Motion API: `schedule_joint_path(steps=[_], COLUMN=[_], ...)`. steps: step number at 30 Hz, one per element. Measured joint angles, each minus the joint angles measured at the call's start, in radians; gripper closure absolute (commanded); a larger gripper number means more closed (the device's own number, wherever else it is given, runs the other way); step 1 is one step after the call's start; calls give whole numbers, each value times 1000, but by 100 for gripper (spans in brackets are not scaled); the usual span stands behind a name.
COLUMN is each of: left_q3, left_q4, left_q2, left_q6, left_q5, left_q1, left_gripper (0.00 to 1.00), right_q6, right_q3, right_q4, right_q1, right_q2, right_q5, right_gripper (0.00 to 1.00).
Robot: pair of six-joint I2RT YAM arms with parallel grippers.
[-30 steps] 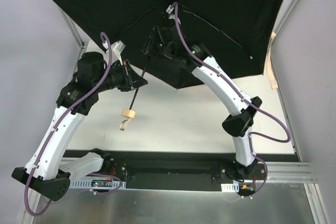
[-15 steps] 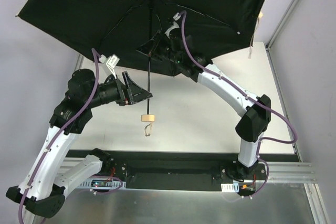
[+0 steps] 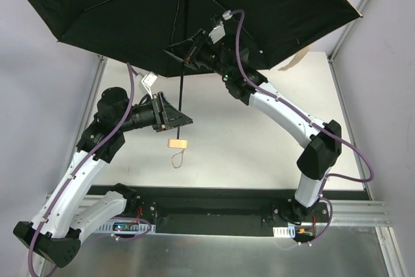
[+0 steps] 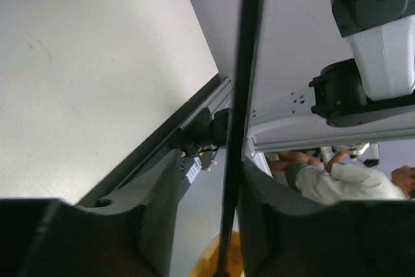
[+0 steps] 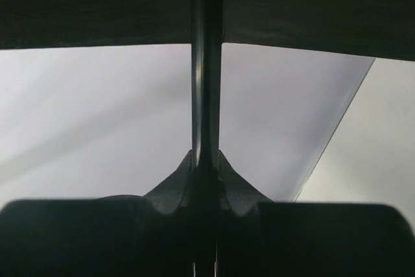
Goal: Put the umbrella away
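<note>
Fingers on my right gripper are pressed together on the thin dark shaft of the umbrella, high up and just under the canopy. In my right wrist view the shaft rises straight out from between them with no gap on either side. My left gripper sits lower on the same shaft, just above the pale knob handle. Its fingers are parted, and the shaft runs between them with light showing on one side and the other finger close by, so they straddle it without clamping. The umbrella is fully open and held up in the air over the far part of the white table. Its black lining faces the overhead camera and spreads across the top of that view, with a bit of tan outer fabric showing at the right edge. The shaft hangs nearly upright, with the knob handle at its lower end and a thin strap loop dangling beneath it.
</note>
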Motion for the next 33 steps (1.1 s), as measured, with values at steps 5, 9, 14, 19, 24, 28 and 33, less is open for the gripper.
schedule_joint_path(steps=[5, 9, 14, 19, 24, 28, 33], left_q3=[26, 74, 173, 212, 212, 202, 164], left_q4=[9, -85, -226, -275, -294, -293, -292], left_q2=[7, 19, 46, 56, 76, 76, 71], left_q6=[47, 107, 183, 248, 274, 275, 274], left_q5=[23, -26, -203, -343, -407, -433, -457], left_q1=[-2, -26, -146, -251, -291, -306, -330], left_gripper=[100, 100, 100, 100, 100, 100, 100], right_q6=[-1, -87, -204, -282, -299, -301, -304], right_q3=[-34, 11, 293, 624, 657, 600, 588], right_q4=[-2, -205, -635, -916, -1026, -1043, -1039], right_q1=[-10, -10, 7, -2, -68, -139, -182], right_q2=[-29, -56, -24, 64, 76, 78, 95], right_q5=[-5, 56, 279, 480, 562, 550, 522], right_gripper=[77, 45, 22, 9, 8, 9, 9])
